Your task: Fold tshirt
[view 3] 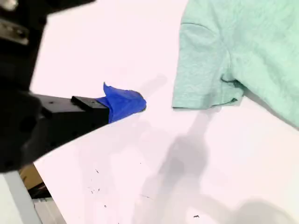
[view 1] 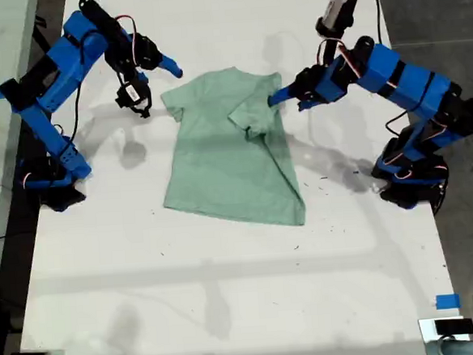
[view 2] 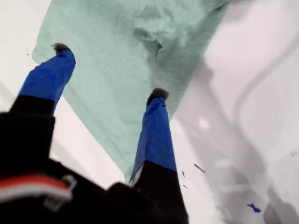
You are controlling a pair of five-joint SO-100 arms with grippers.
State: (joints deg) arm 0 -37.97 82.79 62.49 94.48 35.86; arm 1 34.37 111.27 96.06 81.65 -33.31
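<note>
The white table (view 1: 228, 292) carries the tshirt (view 1: 227, 158) lying flat near its middle, one sleeve folded in across the chest on the exterior view's right; my first gripper (view 2: 110, 70) hangs above that folded side, jaws spread wide with nothing between them; my second gripper (view 3: 126, 101) hovers over bare table just beside the other sleeve (view 3: 205, 70), and I cannot tell how its jaws stand.

Mint tshirt (view 1: 227, 158), one side folded
</note>
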